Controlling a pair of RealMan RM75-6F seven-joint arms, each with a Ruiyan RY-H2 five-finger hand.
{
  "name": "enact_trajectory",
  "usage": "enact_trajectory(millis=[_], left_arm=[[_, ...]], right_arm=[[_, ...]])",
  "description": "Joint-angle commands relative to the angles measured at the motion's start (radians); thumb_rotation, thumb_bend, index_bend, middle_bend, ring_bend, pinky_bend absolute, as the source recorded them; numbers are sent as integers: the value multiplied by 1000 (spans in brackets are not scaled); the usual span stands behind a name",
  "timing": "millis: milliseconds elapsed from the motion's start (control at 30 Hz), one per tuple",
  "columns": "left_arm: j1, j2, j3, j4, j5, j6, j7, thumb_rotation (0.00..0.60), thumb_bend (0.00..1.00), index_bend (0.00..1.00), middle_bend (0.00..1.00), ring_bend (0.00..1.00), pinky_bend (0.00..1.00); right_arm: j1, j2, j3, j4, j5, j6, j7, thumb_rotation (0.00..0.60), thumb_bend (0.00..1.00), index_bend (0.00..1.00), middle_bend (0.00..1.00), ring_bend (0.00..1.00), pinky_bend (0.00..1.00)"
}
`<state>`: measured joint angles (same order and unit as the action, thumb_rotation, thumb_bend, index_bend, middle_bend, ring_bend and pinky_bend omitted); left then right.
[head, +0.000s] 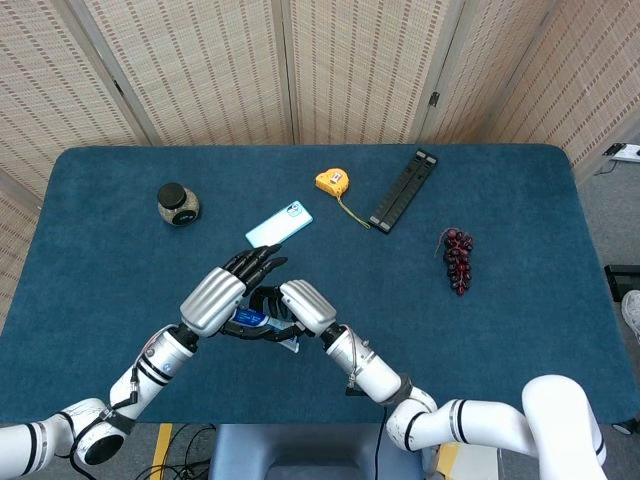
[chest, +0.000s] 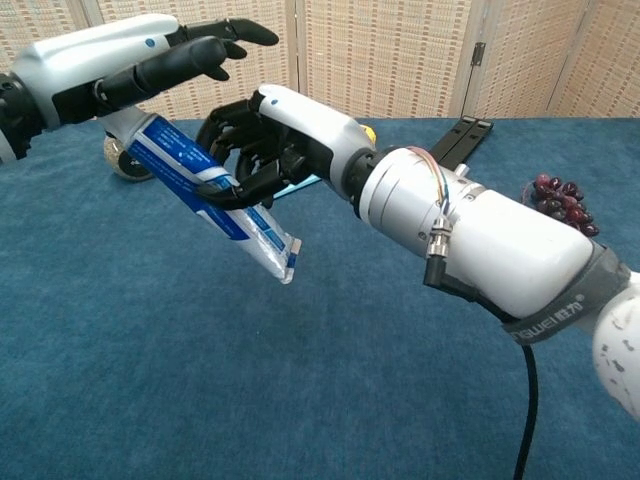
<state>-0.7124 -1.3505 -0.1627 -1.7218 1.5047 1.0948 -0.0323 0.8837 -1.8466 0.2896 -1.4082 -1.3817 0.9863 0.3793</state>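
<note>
My right hand (chest: 262, 140) grips a blue and white tube (chest: 205, 188) around its middle and holds it tilted above the table, cap end up to the left, crimped end down to the right. My left hand (chest: 150, 62) hovers just over the tube's cap end with its fingers stretched out, holding nothing. From the head view the left hand (head: 225, 292) lies to the left of the right hand (head: 298, 303), and only a small part of the tube (head: 252, 320) shows between them.
On the blue table (head: 520, 220) lie a light blue phone (head: 279, 224), a yellow tape measure (head: 333, 181), a black folded bar (head: 404, 189), a bunch of dark grapes (head: 458, 259) and a small round jar (head: 178, 203).
</note>
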Motion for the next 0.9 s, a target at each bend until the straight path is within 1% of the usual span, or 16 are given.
enact_trajectory(millis=[33,300,533,633,700,800,900], left_arm=[[-3,2,2,-5,-7,-7,8,0,0,0,0,14,147],[-8,11,5,-22,-26,-25,13,0,0,0,0,9,147],[-1,24,0,-21,-34,-11,1,0,0,0,0,10,148],[8,35,0,-21,-32,2,-11,0,0,0,0,10,148],[16,43,2,-19,-30,12,-22,0,0,0,0,10,148],[27,55,7,-13,-28,23,-38,0,0,0,0,10,147],[41,63,13,-2,-27,36,-52,0,0,0,0,10,147]], right_arm=[[1,-1,0,1,-1,1,1,600,738,769,722,614,644],[3,-7,-1,12,-8,5,5,600,738,769,722,614,644],[-8,10,-23,25,-15,1,10,600,738,769,722,614,644],[-17,40,-41,25,-16,-12,0,600,733,769,718,614,644],[-22,77,-59,20,-16,-33,-21,600,724,769,717,614,644],[-27,138,-86,12,-9,-73,-77,600,691,769,713,614,644],[-30,199,-108,3,12,-118,-138,600,649,769,684,614,644]])
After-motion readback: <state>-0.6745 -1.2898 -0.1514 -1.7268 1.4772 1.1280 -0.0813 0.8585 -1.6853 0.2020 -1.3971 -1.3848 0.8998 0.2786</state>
